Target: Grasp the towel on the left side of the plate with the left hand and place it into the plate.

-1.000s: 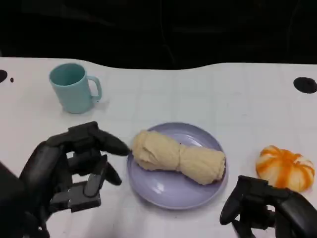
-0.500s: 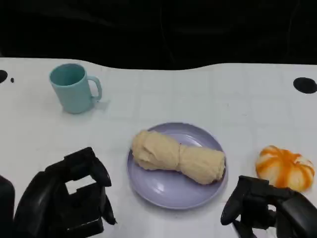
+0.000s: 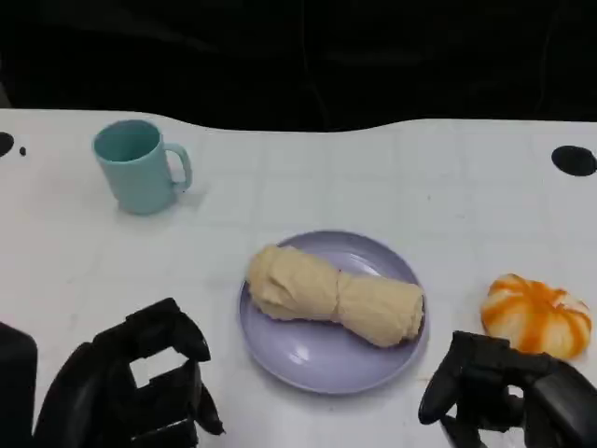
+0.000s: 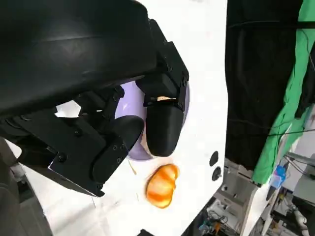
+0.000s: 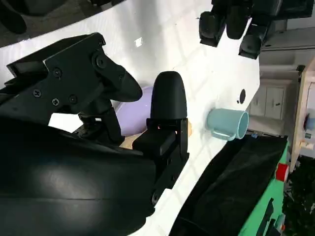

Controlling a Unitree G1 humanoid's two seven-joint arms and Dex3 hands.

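Observation:
The cream towel (image 3: 336, 297) lies rolled across the lilac plate (image 3: 317, 359) at the table's middle, with nothing touching it. My left hand (image 3: 131, 392) hangs at the lower left, well back from the plate's left rim, its fingers loosely bent and holding nothing. The left wrist view shows those fingers (image 4: 162, 128) apart over a sliver of the plate (image 4: 129, 101). My right hand (image 3: 504, 392) sits at the lower right, just off the plate's near right rim, holding nothing. Its thumb and fingers (image 5: 168, 98) stand apart in the right wrist view.
A teal mug (image 3: 138, 166) stands at the back left, handle to the right. An orange-and-white pumpkin (image 3: 536, 315) rests right of the plate, just beyond my right hand. A black round mark (image 3: 574, 160) lies at the far right edge.
My left hand has pulled back from the towel's left end toward the lower left, and its fingers have bent in. The towel, plate and right hand have stayed put.

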